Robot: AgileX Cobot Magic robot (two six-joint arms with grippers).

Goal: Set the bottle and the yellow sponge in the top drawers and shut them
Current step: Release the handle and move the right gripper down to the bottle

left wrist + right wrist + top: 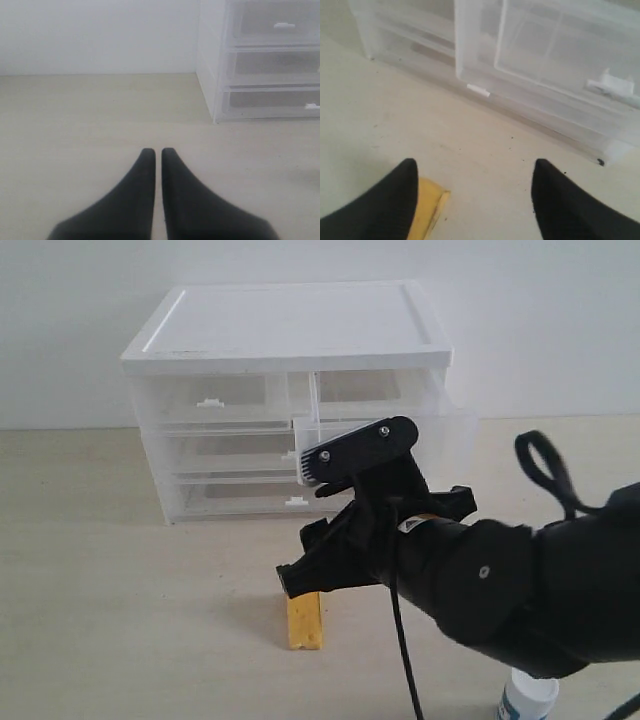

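Observation:
The yellow sponge [305, 620] lies on the table in front of the cabinet [290, 325]. My right gripper [306, 562] hovers well above the table, open and holding nothing. In the right wrist view the yellow sponge [428, 209] shows beside one finger, partly hidden by it, and bare table fills the space between the right gripper's [475, 165] tips. The right top drawer [445, 435] is pulled out; the left top drawer [208, 400] is closed. Only the bottle's [527, 698] white cap end shows below my right arm. The left gripper [156, 151] is shut over bare table, holding nothing.
Two full-width drawers [230, 455] sit closed below the top pair. The open drawer [555, 55] juts toward my right gripper. In the left wrist view the cabinet [260, 60] stands ahead and off to one side. A white wall runs behind.

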